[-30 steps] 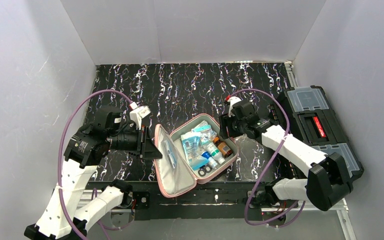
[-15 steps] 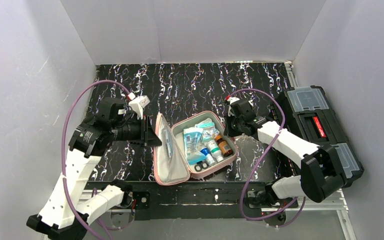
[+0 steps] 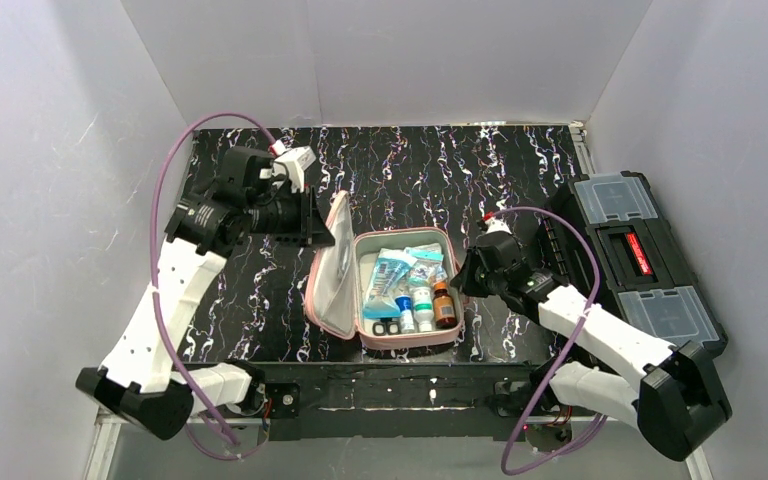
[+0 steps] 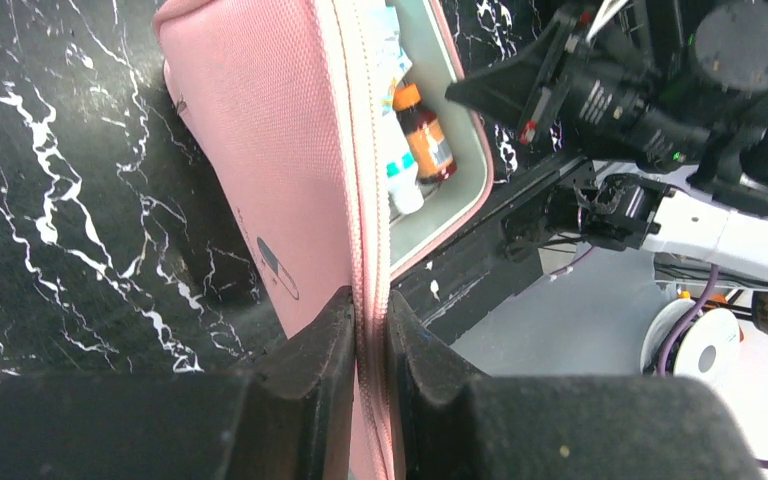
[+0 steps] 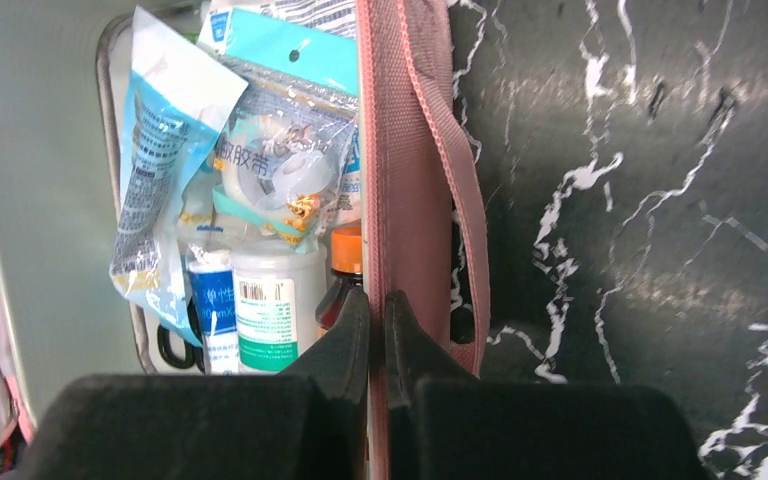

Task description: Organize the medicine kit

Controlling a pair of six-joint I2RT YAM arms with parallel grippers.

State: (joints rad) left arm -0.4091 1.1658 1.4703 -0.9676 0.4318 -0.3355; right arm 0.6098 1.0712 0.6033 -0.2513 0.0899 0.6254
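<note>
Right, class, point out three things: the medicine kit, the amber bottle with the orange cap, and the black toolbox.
medicine kit (image 4: pixel 260 130): left wrist view, pink outer face of its lid.
amber bottle (image 3: pixel 445 308): top external view, its brown body.
black toolbox (image 3: pixel 615 197): top external view, clear far compartment cover.

Top view: high and behind the robot, looking down over the whole table (image 3: pixel 400 170) from far off.
Left wrist view: just behind the left gripper (image 4: pixel 370 302), facing forward, with the medicine kit (image 4: pixel 260 150) lid close ahead.
Right wrist view: just behind the right gripper (image 5: pixel 377 300), facing forward (the nearest view).
Shared: all three show the kit's open tray, which lies ahead of both grippers.
</note>
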